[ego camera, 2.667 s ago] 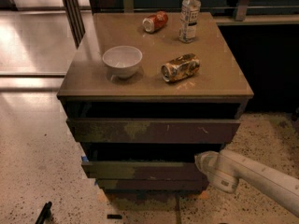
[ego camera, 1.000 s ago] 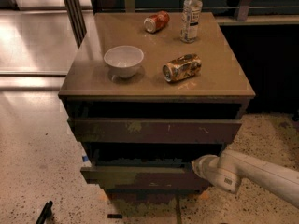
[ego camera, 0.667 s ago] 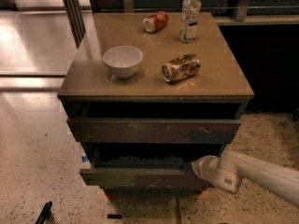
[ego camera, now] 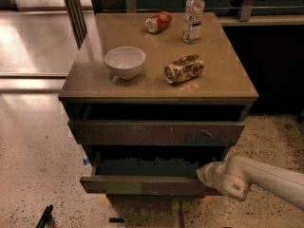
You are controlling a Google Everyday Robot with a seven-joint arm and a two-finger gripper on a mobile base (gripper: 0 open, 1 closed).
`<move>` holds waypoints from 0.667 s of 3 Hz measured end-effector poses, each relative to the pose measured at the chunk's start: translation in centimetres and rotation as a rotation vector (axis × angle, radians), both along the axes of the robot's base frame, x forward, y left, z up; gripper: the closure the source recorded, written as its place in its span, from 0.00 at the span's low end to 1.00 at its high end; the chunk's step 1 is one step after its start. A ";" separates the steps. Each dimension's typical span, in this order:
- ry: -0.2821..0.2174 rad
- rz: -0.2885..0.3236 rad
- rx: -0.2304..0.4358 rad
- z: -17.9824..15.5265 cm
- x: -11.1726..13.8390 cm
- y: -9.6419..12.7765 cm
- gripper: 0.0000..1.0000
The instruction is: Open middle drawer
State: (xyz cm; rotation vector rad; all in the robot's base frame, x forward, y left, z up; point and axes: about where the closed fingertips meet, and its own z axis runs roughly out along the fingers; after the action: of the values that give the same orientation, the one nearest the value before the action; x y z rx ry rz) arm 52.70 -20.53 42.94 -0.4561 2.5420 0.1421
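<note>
Sitting against the right end of the middle drawer (ego camera: 142, 185), the pale, smooth, rounded gripper (ego camera: 205, 175) hides its tip; whether it clasps the front cannot be told. That long, handleless dark-brown front juts out beyond the scratched drawer above (ego camera: 156, 133), baring a shallow, dull greenish tray. On the tan table (ego camera: 223, 75) stand a white bowl (ego camera: 125, 61) and a labelled clear bottle (ego camera: 194, 13); a dented can (ego camera: 184, 69) and a red can (ego camera: 158, 22) lie sideways. Their writing is unreadable.

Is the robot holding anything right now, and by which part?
Cannot be told: the gripper sits at the right end of the middle drawer front, its grip hidden.
</note>
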 end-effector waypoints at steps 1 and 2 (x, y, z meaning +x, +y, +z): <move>0.003 0.014 -0.043 0.3 2.3 0.8 1.00; 0.006 0.016 -0.042 0.2 2.4 1.0 1.00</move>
State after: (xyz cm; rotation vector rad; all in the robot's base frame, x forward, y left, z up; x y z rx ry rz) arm 55.08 -19.58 43.19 -0.4932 2.5516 0.0959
